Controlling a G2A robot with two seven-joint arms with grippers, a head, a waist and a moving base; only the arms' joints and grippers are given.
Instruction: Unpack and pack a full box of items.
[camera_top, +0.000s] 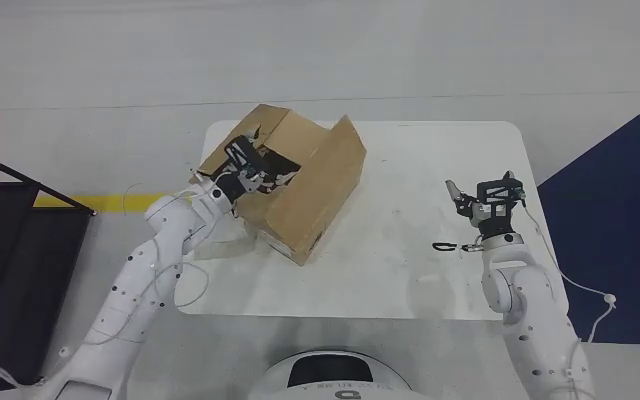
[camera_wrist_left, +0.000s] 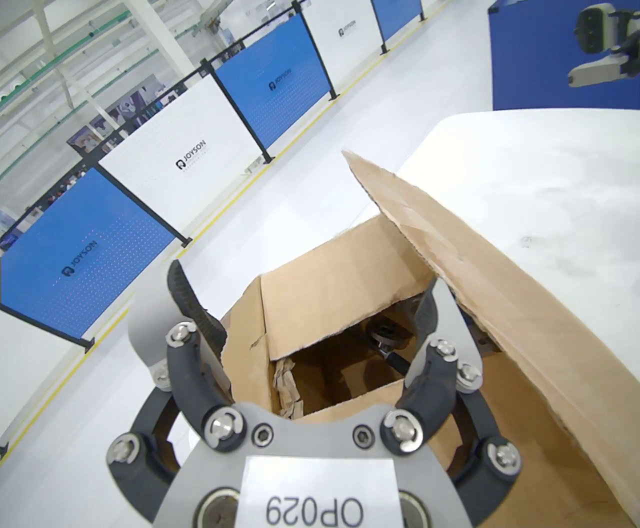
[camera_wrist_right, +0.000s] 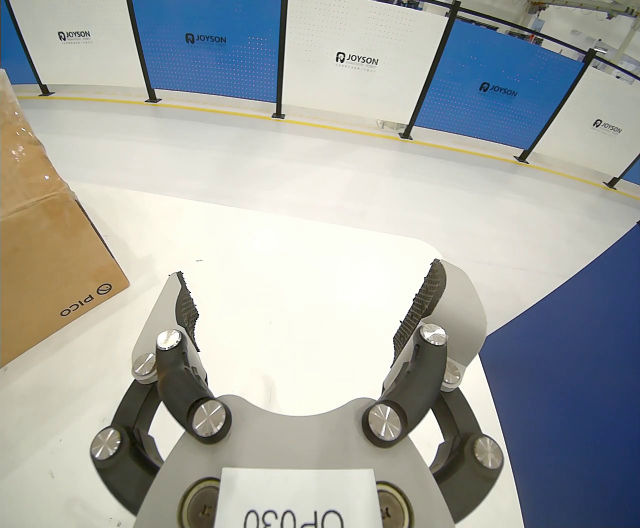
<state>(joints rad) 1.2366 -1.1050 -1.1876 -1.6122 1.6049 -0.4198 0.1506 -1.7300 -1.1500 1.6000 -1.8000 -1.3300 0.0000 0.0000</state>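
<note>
Narrow box opening (camera_wrist_left: 340, 365) between raised flaps (camera_wrist_left: 450, 260) at left claw (camera_wrist_left: 305, 280); free room above table (camera_wrist_right: 280, 235) around right claw (camera_wrist_right: 306, 274).

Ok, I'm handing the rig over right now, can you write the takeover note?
Left gripper: jaws open, empty, at the mouth of the open brown cardboard box on the white table.
Right gripper: jaws open, empty, above the table's far side from the box.
Dark items and crumpled brown paper lie inside the box; a small dark object is attached to the right arm's wrist.
Done: flaps open. Left: most unpacking, then repacking.
</note>
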